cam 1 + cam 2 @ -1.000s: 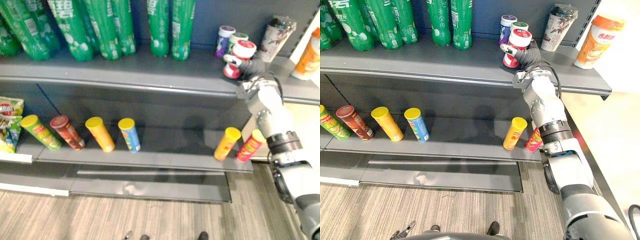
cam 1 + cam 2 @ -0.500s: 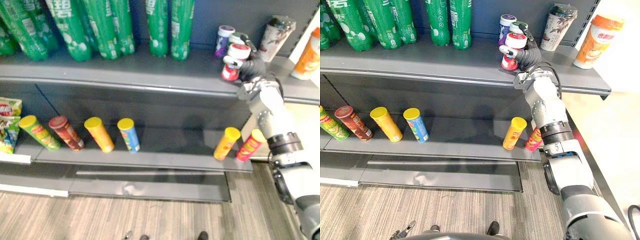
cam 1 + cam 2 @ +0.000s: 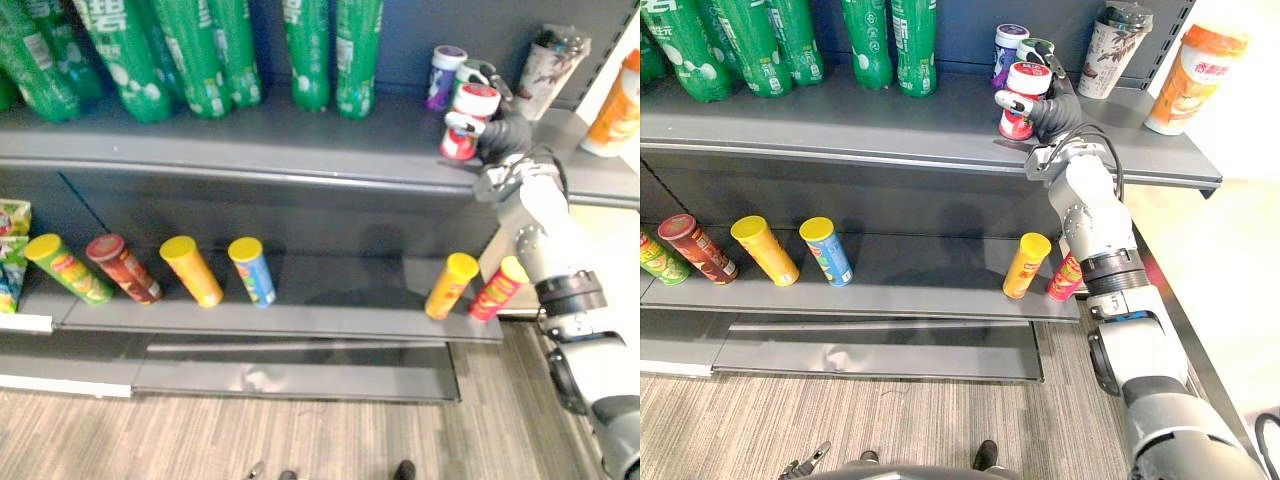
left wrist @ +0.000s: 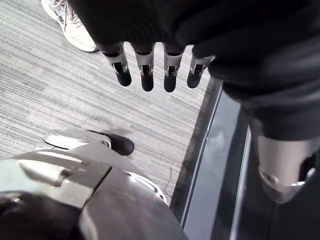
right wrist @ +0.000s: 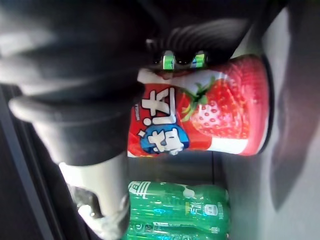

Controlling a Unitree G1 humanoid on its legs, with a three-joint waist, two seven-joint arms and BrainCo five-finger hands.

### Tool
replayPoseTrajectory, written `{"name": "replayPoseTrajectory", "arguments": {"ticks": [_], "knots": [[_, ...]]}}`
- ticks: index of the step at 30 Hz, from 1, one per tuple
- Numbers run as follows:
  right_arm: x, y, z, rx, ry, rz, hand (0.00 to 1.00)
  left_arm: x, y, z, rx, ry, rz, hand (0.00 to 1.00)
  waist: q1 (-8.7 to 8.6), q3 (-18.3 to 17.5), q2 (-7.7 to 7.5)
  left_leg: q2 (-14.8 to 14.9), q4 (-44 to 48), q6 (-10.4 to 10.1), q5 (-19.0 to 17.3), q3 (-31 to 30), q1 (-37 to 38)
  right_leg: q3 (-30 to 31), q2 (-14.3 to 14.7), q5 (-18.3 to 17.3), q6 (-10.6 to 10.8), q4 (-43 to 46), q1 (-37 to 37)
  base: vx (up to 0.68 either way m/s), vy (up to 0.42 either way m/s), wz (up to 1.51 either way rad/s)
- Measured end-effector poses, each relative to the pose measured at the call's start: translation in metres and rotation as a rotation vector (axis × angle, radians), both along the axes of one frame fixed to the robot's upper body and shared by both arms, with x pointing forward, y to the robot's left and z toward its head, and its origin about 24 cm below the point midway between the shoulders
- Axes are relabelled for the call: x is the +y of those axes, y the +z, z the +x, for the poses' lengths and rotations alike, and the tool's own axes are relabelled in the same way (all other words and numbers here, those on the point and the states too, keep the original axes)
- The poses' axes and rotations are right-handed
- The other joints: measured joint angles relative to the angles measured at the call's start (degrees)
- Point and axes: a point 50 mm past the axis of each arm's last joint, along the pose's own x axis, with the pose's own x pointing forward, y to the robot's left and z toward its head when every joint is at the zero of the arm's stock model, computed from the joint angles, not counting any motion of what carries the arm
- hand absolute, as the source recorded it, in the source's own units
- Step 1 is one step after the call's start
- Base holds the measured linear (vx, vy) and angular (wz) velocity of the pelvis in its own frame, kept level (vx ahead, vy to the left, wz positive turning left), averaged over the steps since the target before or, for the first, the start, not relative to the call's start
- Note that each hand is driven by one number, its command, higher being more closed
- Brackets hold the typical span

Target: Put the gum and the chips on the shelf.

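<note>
In the left eye view, the right hand (image 3: 503, 133) is raised to the grey metal upper shelf (image 3: 250, 135), its fingers open around a red gum canister with a white lid (image 3: 463, 122). The canister sits just in front of a purple gum canister (image 3: 444, 76) and a green gum canister (image 3: 470, 74). On the lower shelf (image 3: 300, 318) an orange-yellow chip tube (image 3: 450, 285) and a red chip tube (image 3: 497, 289) stand upright, side by side.

The right eye view shows the same open hand.

In the left wrist view, the left hand (image 4: 145, 67) hangs over the grey striped carpet floor (image 4: 60, 95) — fingers straight, apart, holding nothing.

In the right wrist view, the strawberry-printed canister stands between the open fingers, with green plastic bottles (image 5: 175, 212) beyond it.
</note>
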Motion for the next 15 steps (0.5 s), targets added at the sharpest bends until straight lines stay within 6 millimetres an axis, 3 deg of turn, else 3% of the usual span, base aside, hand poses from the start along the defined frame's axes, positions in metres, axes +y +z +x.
{"name": "replayPoseTrajectory", "arguments": {"ticks": [5,8,11,15], "knots": [[0.006,0.004,-0.003,-0.018,0.024,0.003,0.0,0.001,0.0,-0.001,0.002,0.008,0.001,0.0,-0.76,0.04,-0.07,0.17,0.11,0.02,0.03,0.01,0.09,0.0,0.19,0.05,-0.04,0.01,-0.17,0.01,0.0,0.0],[0.011,0.017,-0.011,-0.076,0.051,0.005,0.0,0.001,0.0,-0.001,0.002,0.014,0.001,0.0,-0.93,0.03,-0.09,0.39,0.15,0.01,0.03,0.21,0.19,0.19,0.44,0.13,0.02,0.01,-0.18,0.01,0.0,-0.01],[0.014,0.04,-0.024,-0.173,0.076,-0.007,0.0,0.001,0.0,-0.002,0.002,0.016,0.001,0.0,-0.97,0.02,-0.13,0.58,0.15,0.0,0.02,0.39,0.3,0.38,0.69,0.14,0.03,0.01,-0.21,0.02,0.001,-0.03],[0.012,0.084,-0.04,-0.329,0.062,-0.041,0.0,0.001,0.0,-0.002,0.001,0.017,0.002,0.0,-1.16,0.0,-0.15,0.77,0.12,-0.02,0.0,0.83,0.61,0.77,0.94,0.15,0.02,0.0,-0.21,0.01,0.002,-0.06]]}}
